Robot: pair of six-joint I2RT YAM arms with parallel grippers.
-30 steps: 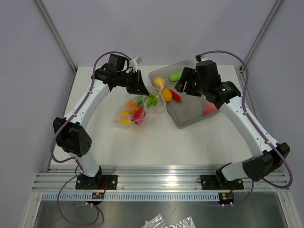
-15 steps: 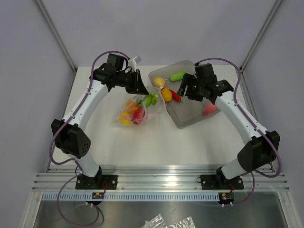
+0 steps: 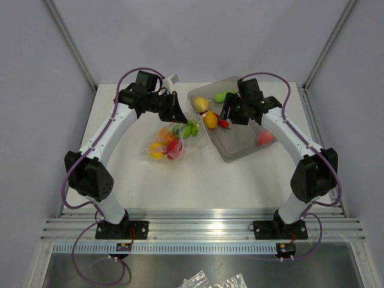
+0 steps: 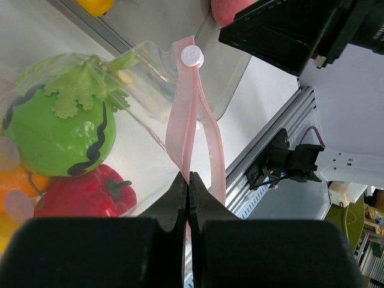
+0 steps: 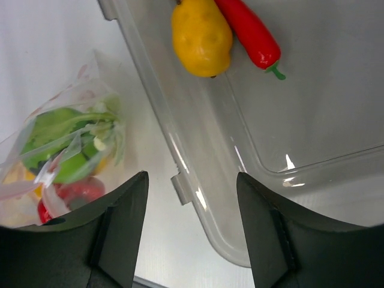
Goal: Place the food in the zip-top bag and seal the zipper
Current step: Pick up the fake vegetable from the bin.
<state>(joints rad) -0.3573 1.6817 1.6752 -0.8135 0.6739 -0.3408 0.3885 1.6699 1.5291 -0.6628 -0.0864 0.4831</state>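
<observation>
The clear bag (image 3: 170,143) lies on the table (image 3: 138,180) in the middle of its far half, with its mouth lifted toward the far edge. Inside are a green fruit (image 4: 48,129), a red pepper (image 4: 84,193) and some yellow and orange pieces (image 3: 158,148). The pink zipper strip (image 4: 187,129) rises from the mouth in two bands, with a small white tab (image 4: 192,56) at its upper end. The left gripper (image 4: 189,179) is clenched on that strip, its fingers pressed together with the pink plastic pinched between them, and it holds the strip up off the table.

Just right of the bag, the grey tray (image 3: 240,145) sits toward the far right corner. In it a yellow fruit (image 5: 201,37) and a red chilli (image 5: 252,36) lie side by side by the tray's left edge. A second yellow piece (image 3: 201,104) and a green piece (image 3: 223,95) lie nearer the far edge, and a pink piece (image 3: 264,137) lies toward the right edge. The right gripper (image 5: 191,177) hangs over the tray's left side near the yellow fruit and chilli, its fingers spread wide and holding nothing
</observation>
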